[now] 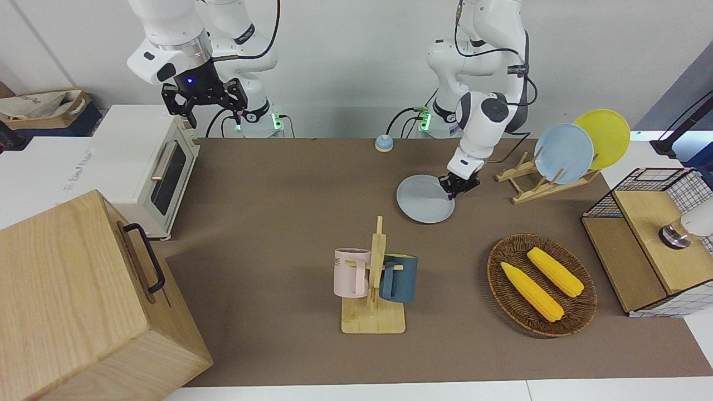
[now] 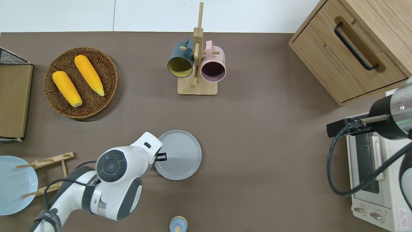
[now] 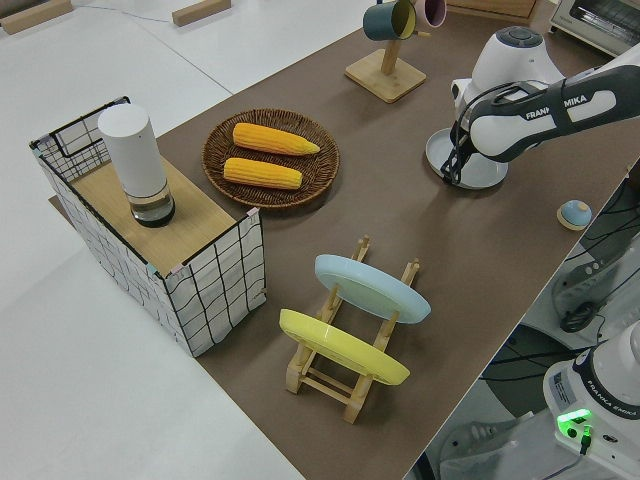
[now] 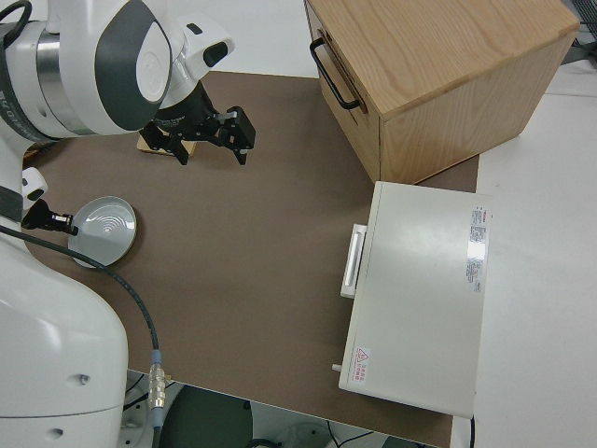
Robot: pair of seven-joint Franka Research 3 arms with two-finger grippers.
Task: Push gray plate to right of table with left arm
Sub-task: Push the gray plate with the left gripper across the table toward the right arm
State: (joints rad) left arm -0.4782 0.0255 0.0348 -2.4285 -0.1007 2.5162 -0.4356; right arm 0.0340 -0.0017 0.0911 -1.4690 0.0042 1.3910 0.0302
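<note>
The gray plate [image 1: 424, 199] lies flat on the brown table [image 1: 278, 195], nearer to the robots than the mug rack. It also shows in the overhead view [image 2: 180, 154], the left side view [image 3: 482, 166] and the right side view [image 4: 103, 229]. My left gripper [image 1: 454, 186] is down at table height and shut, touching the plate's rim on the side toward the left arm's end of the table; it also shows in the overhead view [image 2: 162, 157]. My right arm is parked, its gripper [image 1: 214, 114] open and empty.
A wooden mug rack [image 2: 197, 64] holds a pink and a dark blue mug. A wicker basket [image 2: 111, 77] holds two corn cobs. A plate rack [image 1: 523, 186] holds a light-blue and a yellow plate. A small bell [image 2: 178, 224], a toaster oven [image 1: 150, 167] and a wooden cabinet [image 1: 83, 301] stand nearby.
</note>
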